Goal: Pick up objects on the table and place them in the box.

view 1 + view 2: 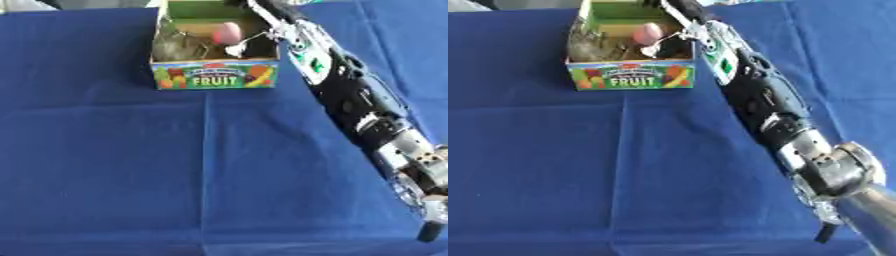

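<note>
A cardboard box (214,75) with "FRUIT" printed on its front stands at the far middle of the table. Inside it lie a pink rounded object (227,32) and a greyish crinkled thing (179,46) on the left. My right arm (350,95) stretches from the lower right corner up to the box's right side. My right hand (262,12) is over the box's far right corner, partly cut off by the top edge, and I cannot make out its grip. The left hand shows in neither view.
A dark blue cloth (131,165) with fold creases covers the whole table. The cloth bears only the box. My right forearm crosses the right part of the table diagonally.
</note>
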Controlling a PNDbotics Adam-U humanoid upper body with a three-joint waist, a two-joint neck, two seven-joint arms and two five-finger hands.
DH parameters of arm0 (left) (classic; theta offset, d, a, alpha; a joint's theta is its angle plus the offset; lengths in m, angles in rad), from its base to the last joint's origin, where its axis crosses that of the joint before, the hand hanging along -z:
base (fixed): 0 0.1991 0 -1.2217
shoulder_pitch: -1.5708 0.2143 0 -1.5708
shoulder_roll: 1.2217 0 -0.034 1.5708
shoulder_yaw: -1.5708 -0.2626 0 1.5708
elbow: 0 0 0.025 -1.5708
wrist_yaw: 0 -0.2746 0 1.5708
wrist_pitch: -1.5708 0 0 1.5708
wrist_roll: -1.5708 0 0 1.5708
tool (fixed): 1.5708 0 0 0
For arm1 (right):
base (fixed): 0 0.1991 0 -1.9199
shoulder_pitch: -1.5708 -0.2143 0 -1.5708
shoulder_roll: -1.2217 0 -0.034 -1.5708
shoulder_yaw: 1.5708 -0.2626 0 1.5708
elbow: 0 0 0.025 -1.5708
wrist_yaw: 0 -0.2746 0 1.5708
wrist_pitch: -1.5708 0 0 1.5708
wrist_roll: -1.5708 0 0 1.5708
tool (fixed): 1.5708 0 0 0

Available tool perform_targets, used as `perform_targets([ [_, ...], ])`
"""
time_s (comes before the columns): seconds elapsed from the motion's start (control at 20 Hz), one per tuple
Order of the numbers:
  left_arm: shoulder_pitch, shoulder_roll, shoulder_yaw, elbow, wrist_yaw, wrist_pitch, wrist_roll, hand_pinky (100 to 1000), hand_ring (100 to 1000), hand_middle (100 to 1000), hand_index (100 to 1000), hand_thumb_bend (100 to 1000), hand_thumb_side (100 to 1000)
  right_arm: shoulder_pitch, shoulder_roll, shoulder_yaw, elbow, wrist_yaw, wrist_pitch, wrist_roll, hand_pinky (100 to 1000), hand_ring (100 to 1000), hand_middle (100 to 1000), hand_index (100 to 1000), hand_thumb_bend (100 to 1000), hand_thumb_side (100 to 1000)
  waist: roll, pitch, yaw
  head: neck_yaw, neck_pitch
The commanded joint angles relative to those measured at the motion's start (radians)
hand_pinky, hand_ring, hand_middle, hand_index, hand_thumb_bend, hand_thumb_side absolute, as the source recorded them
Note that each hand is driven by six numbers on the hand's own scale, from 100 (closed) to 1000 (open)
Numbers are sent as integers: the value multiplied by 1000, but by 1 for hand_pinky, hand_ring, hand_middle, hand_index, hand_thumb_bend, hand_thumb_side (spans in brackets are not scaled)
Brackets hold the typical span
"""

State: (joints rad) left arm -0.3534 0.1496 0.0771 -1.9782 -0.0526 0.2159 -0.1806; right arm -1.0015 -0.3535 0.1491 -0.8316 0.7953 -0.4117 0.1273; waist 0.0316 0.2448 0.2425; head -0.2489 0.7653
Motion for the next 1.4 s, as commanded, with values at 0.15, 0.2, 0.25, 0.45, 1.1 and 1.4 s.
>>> perform_targets([
  [0.15,-12,11,2,-22,3,1,-2,608,670,692,791,385,627,-10,-4,-4,-1,28,-21,94,872,881,871,953,596,414,-1,-19,-1,3,5],
  [0.2,-12,11,2,-22,3,1,-2,608,670,692,791,385,627,-10,-4,-6,-3,28,-21,98,877,886,879,953,602,421,-1,-20,-2,4,5],
  [0.25,-12,11,2,-22,3,1,-2,608,670,692,791,386,627,-10,-5,-8,-7,26,-21,99,880,890,885,955,605,428,-1,-20,-2,5,5],
  [0.45,-9,12,4,-22,1,3,1,607,670,692,791,385,627,-6,-13,-11,-46,-5,-11,71,876,879,870,951,597,431,-2,-22,-7,9,5],
  [1.1,19,30,25,-22,-10,6,21,607,670,691,790,386,627,104,-126,54,-397,-347,25,158,873,869,854,959,603,447,0,-37,-93,59,5],
  [1.4,37,37,37,-22,-18,8,33,605,671,691,790,385,627,229,-186,19,-638,-542,119,153,830,820,787,934,586,439,1,-39,-138,82,5],
])
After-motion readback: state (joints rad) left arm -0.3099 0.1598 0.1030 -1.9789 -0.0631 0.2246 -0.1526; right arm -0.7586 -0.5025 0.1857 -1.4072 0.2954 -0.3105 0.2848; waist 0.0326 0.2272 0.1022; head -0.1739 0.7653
